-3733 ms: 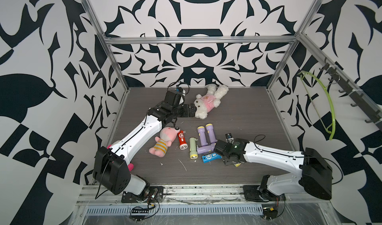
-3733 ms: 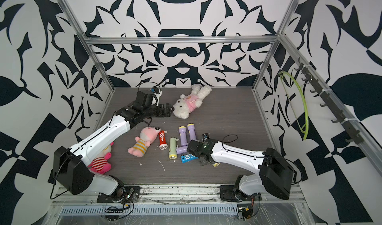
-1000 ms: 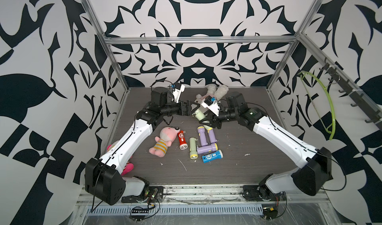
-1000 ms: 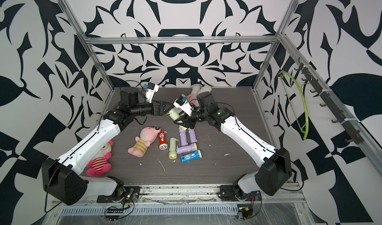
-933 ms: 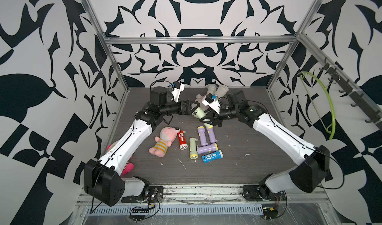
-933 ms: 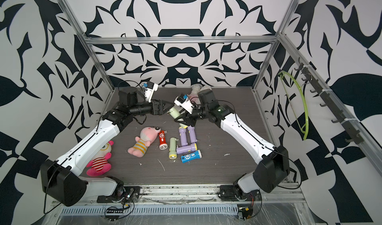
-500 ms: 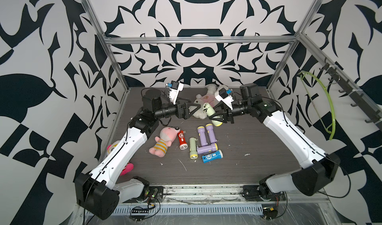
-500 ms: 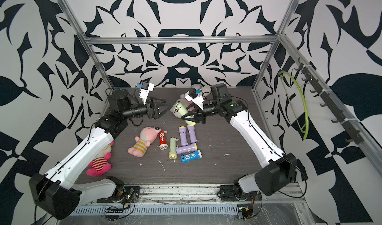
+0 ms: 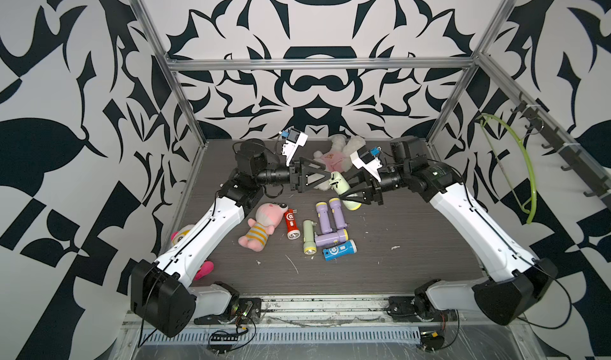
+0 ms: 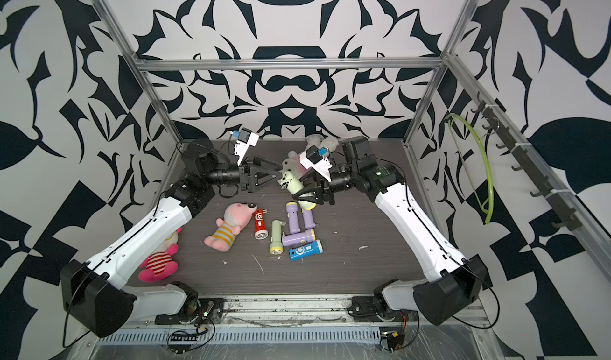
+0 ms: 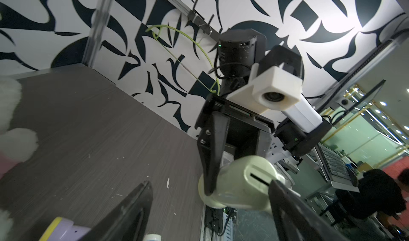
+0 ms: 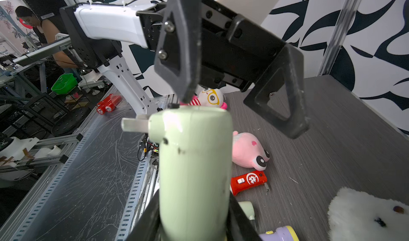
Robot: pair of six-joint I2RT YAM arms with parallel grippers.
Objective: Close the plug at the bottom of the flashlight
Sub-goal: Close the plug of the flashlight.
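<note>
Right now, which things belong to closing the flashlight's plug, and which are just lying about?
In the job: pale green flashlight held off the table by the right gripper; its plug sticking out; left gripper, fingers open at that end.

Lying about: purple flashlights, second green flashlight, red flashlight, blue flashlight, pink plush, white plush, red-striped plush.

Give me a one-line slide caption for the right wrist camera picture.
Right gripper holding a pale green flashlight, plug prong folded out, with the open left gripper at its base.
</note>
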